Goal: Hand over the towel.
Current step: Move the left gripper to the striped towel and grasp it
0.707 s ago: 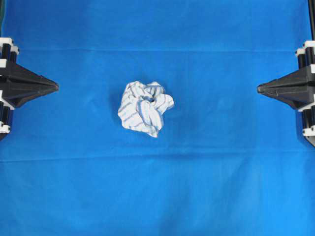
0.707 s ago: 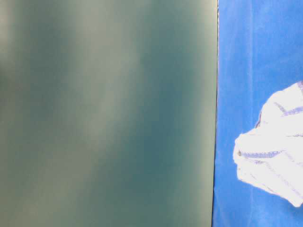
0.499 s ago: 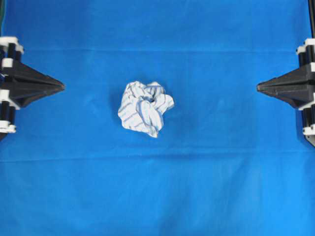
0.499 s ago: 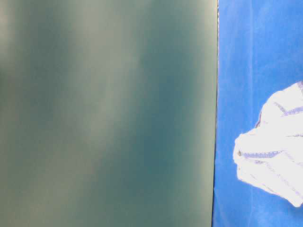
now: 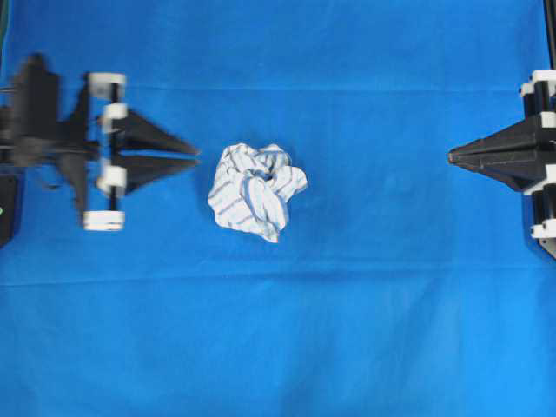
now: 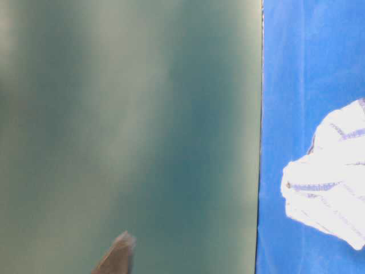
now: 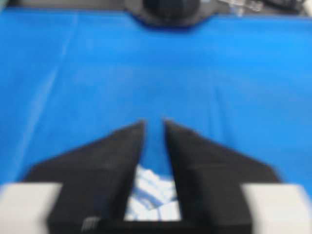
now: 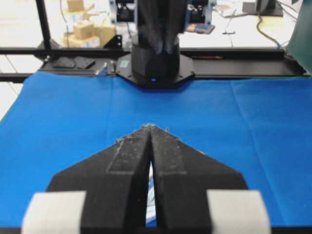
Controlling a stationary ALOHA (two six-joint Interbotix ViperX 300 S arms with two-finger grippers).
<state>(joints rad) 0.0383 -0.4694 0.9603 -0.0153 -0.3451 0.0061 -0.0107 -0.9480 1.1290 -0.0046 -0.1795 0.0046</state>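
The towel (image 5: 256, 191), a crumpled white cloth with thin blue-grey stripes, lies at the middle of the blue sheet (image 5: 347, 330). It also shows at the right edge of the table-level view as the towel (image 6: 325, 188). My left gripper (image 5: 196, 154) sits just left of it, apart from it, open by a narrow gap with nothing between its fingers. In the blurred left wrist view the towel (image 7: 153, 195) shows through the gap behind the left gripper (image 7: 153, 122). My right gripper (image 5: 452, 156) is shut and empty at the far right, seen close as the right gripper (image 8: 151, 126).
A dull green panel (image 6: 131, 114) fills the left of the table-level view, with a dark blurred tip (image 6: 117, 254) at its bottom edge. The opposite arm's black base (image 8: 156, 63) stands at the sheet's far end, with black frame rails (image 8: 243, 51) behind it.
My left gripper has moved right from the edge to just beside the towel, and its fingers have parted. The right gripper has crept slightly left. The towel has not moved.
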